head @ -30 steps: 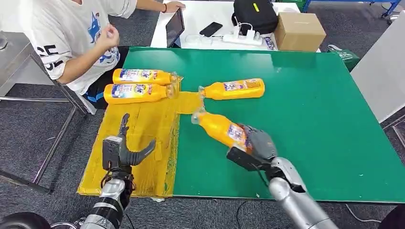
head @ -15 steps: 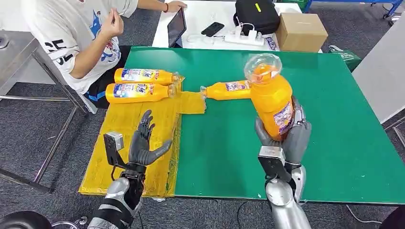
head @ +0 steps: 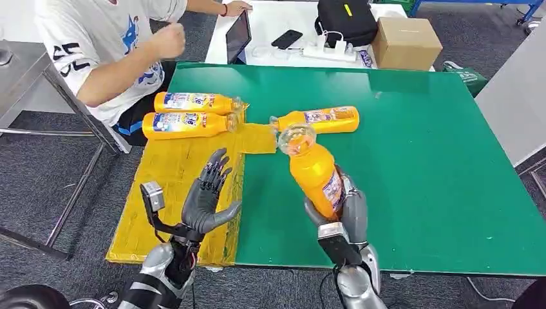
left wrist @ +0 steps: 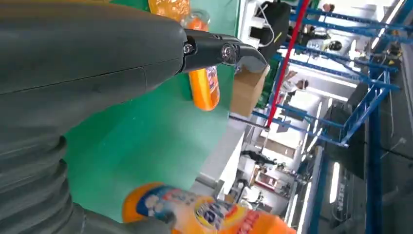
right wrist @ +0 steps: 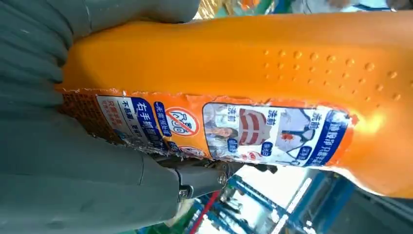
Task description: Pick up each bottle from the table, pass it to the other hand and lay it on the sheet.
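**Q:** Status of the held bottle?

**A:** I read an orange bottle (head: pixel 314 172), clear cap toward the camera, blue-and-white label, gripped at its base by the right hand (head: pixel 344 212) above the green table (head: pixel 438 161).

**Q:** The left hand?

**A:** The left hand (head: pixel 206 196) is empty, fingers spread, over the yellow sheet (head: pixel 174 174). Two bottles (head: pixel 187 114) lie on that sheet.

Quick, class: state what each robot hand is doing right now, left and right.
Left hand: open, fingers spread, holding nothing, above the yellow sheet.
Right hand: closed around the lower part of an orange bottle, held up off the table.
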